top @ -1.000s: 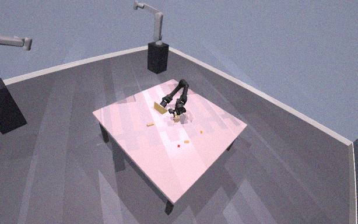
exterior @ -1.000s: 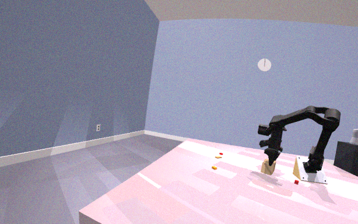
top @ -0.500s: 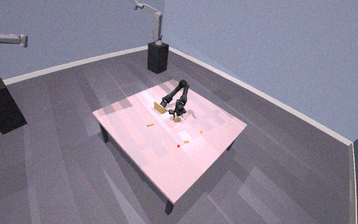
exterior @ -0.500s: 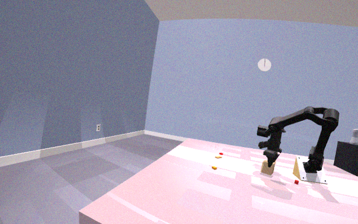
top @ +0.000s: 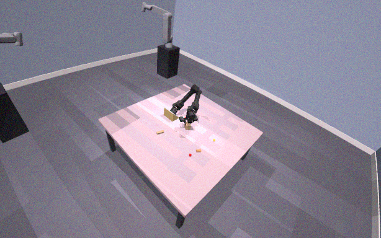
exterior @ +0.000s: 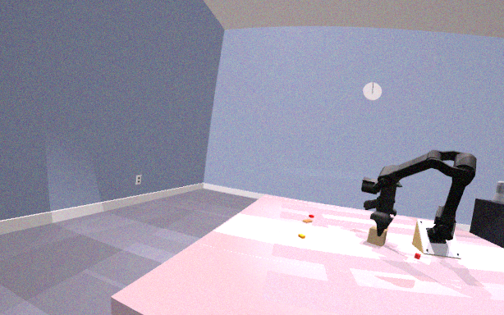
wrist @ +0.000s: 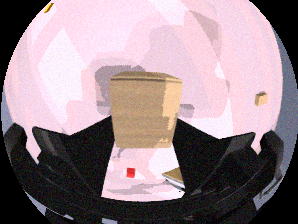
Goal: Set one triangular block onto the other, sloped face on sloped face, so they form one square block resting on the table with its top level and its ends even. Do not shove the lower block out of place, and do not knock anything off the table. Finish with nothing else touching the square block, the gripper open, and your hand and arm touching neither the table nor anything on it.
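The triangular blocks (top: pixel 188 126) (exterior: pixel 376 236) (wrist: pixel 140 112) show as one tan, squarish body low at the table, under the hand. In the wrist view a broad wood-grained face fills the space between the fingers, with a thin dark line and a narrow tan strip along its far edge. I cannot tell whether the sloped faces meet fully or the ends are even. My gripper (top: pixel 188 123) (exterior: pixel 382 232) (wrist: pixel 144 119) points down and is shut on the upper triangular block. The lower block is mostly hidden behind it.
A tan wedge-shaped board (top: pixel 170 114) (exterior: pixel 418 237) stands beside the arm's base, near a red cube (exterior: pixel 417 256) (wrist: pixel 130 172). A tan bar (top: pixel 159 132), a yellow piece (top: pixel 214 140) (exterior: pixel 301 236), an orange piece (top: pixel 198 150) (exterior: pixel 307 221) and another red piece (top: pixel 190 155) (exterior: pixel 311 216) lie farther off.
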Robot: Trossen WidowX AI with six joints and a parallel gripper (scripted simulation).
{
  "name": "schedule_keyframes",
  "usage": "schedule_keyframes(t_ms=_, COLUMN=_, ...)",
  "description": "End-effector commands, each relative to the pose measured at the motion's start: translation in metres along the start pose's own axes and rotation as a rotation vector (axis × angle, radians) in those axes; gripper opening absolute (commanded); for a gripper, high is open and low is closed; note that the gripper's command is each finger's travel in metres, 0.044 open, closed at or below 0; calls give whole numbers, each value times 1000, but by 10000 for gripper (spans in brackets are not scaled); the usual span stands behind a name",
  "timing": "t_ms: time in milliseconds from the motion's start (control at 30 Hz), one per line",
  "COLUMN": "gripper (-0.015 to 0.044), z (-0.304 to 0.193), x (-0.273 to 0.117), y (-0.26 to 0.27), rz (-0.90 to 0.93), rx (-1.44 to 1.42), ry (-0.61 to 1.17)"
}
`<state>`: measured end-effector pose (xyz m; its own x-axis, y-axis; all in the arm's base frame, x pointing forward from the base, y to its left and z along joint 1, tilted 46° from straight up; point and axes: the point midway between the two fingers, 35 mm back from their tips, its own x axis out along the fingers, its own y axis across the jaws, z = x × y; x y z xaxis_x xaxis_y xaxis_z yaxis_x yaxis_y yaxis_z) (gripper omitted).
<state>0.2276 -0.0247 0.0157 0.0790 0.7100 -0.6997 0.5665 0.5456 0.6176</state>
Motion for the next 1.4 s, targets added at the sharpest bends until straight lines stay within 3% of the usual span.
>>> schedule_keyframes(t_ms=0, gripper=0, z=-1, x=1, y=0, rz=3, rx=8, ry=2)
schedule_keyframes(t_ms=800, gripper=0, z=0, x=2, y=0, rz=2, rx=9, ry=4)
schedule_keyframes(t_ms=1367, gripper=440, z=0, x=1, y=0, rz=0, rx=1, ry=0)
